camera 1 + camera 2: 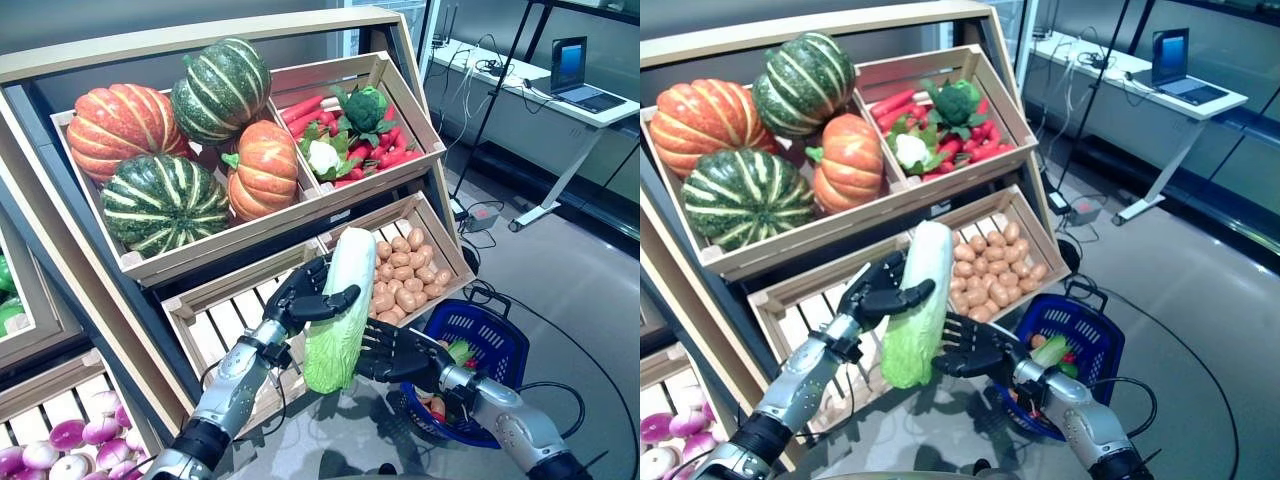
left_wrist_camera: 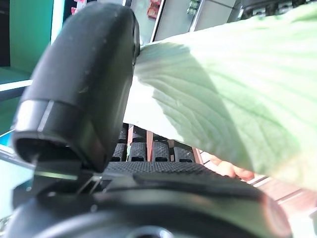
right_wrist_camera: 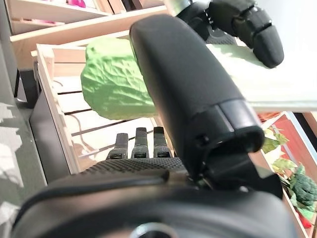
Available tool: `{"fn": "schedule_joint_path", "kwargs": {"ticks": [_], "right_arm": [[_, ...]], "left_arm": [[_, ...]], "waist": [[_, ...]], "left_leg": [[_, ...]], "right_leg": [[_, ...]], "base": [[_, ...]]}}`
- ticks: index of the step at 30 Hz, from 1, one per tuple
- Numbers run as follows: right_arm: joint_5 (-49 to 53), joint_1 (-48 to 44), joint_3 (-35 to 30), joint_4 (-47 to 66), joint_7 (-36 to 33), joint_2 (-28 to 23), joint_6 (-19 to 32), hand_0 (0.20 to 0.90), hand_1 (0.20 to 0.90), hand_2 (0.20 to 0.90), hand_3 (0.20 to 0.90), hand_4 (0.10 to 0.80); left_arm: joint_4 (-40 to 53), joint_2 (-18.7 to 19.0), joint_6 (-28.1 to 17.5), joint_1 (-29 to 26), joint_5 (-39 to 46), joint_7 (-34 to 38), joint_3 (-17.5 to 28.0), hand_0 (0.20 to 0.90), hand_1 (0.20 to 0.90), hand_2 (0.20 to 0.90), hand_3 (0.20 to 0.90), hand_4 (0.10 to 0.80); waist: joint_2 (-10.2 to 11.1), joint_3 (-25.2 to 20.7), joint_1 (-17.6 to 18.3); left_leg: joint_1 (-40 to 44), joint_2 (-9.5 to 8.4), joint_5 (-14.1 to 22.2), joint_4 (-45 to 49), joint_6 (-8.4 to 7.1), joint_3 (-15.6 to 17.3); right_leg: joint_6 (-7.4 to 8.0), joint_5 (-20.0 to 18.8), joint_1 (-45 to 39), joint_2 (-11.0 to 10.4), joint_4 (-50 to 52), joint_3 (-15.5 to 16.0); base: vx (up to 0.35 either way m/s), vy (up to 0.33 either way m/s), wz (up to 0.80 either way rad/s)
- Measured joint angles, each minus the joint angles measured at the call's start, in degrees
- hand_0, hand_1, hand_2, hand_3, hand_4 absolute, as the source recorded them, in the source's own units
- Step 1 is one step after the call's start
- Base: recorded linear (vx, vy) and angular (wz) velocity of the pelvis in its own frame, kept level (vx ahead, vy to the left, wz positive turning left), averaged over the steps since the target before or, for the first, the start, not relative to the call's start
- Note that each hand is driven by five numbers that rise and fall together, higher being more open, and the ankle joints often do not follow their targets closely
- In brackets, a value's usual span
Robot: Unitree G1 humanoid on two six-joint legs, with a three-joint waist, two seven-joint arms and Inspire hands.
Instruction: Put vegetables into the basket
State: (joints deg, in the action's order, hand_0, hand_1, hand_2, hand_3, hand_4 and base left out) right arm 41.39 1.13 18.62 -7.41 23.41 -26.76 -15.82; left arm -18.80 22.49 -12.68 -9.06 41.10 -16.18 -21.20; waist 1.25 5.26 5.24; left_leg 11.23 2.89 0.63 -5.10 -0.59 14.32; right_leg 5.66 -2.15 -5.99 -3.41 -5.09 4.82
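A long napa cabbage [image 1: 340, 305], white at the top and leafy green at the bottom, hangs upright in front of the lower crates. My left hand [image 1: 303, 297] grips its middle, fingers and thumb curled round it; the left wrist view shows the thumb [image 2: 84, 89] pressed on the cabbage [image 2: 223, 99]. My right hand [image 1: 403, 357] is just right of the leafy end, fingers straight and spread, at or near the leaves. The blue basket [image 1: 503, 352] stands on the floor under the right forearm, with a few vegetables in it.
Behind the cabbage are an empty slatted crate [image 1: 225, 320] and a potato crate [image 1: 405, 275]. Above them lie pumpkins [image 1: 165, 140] and a crate of carrots, broccoli and cauliflower [image 1: 350, 130]. Purple onions [image 1: 60, 440] fill a lower left crate. A desk with a laptop [image 1: 575, 80] stands far right.
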Motion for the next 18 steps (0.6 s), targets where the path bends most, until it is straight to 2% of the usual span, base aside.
{"fn": "schedule_joint_path", "kwargs": {"ticks": [8,18], "right_arm": [[0.3,-3.4,0.8,-0.1,0.0,0.3,-1.8,0.9,0.9,0.9,0.9,0.8],[8.3,-5.5,3.3,-2.1,-2.1,3.1,-5.4,0.9,0.9,0.9,0.9,0.8]], "left_arm": [[0.2,0.6,0.5,0.0,-0.4,-2.1,-1.3,0.3,0.3,0.3,0.3,0.4],[0.6,-0.1,0.8,0.0,-0.3,-3.4,-3.9,0.3,0.3,0.3,0.3,0.4]], "waist": [[0.1,0.1,-0.1],[0.1,0.1,-1.1]], "left_leg": [[0.1,-0.03,0.0,0.0,0.0,0.0],[0.4,-0.04,0.0,0.0,0.0,-0.1]], "right_leg": [[0.0,0.0,-0.1,0.0,0.0,0.0],[0.0,0.0,-0.5,0.0,0.0,0.1]], "base": [[0.0,0.0,0.0],[0.0,0.0,0.0]]}}
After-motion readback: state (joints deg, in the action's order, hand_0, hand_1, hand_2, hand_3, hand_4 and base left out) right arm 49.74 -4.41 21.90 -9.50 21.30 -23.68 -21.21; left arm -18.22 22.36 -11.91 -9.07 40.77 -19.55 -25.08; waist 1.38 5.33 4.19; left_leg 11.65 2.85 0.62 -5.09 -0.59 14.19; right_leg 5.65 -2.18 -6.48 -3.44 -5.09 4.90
